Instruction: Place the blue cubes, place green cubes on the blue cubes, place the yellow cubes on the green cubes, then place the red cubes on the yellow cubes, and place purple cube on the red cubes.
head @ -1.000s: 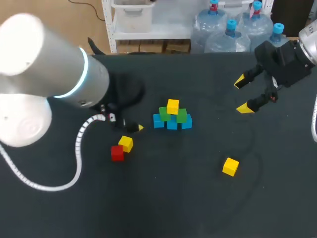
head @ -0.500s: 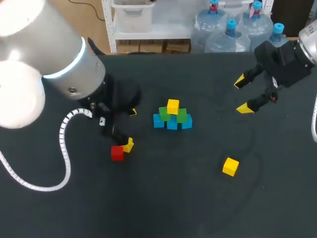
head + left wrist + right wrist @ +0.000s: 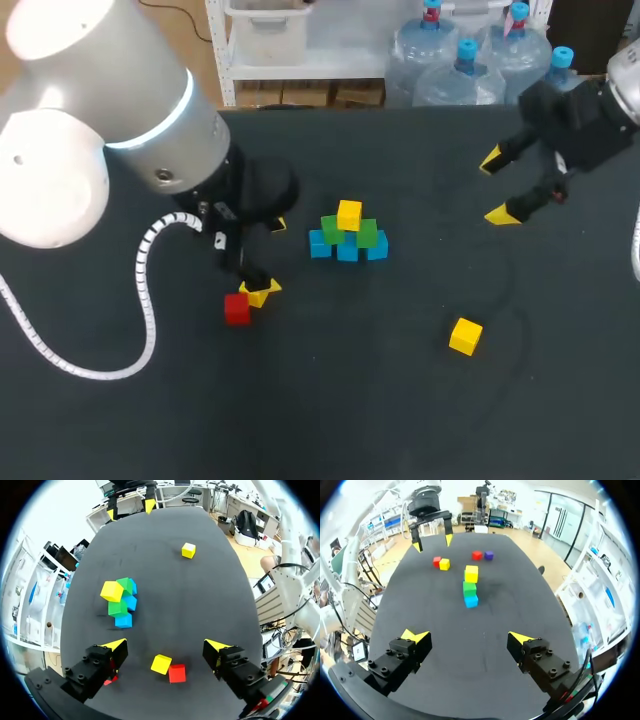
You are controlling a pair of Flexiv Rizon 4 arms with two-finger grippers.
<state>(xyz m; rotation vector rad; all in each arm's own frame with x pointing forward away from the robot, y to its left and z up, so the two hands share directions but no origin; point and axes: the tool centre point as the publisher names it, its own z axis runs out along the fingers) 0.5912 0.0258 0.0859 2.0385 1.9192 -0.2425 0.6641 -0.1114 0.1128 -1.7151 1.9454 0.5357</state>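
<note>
In the middle of the black table (image 3: 400, 400) stands a pyramid (image 3: 347, 234): a row of blue cubes, two green cubes on them and one yellow cube on top. My left gripper (image 3: 268, 258) hangs open over a loose yellow cube (image 3: 161, 664) that touches a red cube (image 3: 176, 673); both lie between its fingers. In the head view that yellow cube (image 3: 255, 296) is half hidden by a fingertip, with the red cube (image 3: 237, 309) beside it. Another yellow cube (image 3: 465, 336) lies at the front right. My right gripper (image 3: 495, 187) is open above the far right of the table, holding nothing.
The right wrist view shows a second red cube (image 3: 477, 555) and a purple cube (image 3: 489, 555) beyond the pyramid (image 3: 470, 587); in the head view my left arm (image 3: 150, 110) hides them. The left arm's white cable (image 3: 140, 300) loops over the table's left side.
My left gripper has shifted a little above the yellow and red cube pair. The right gripper has drifted slightly to the right. No cube has moved.
</note>
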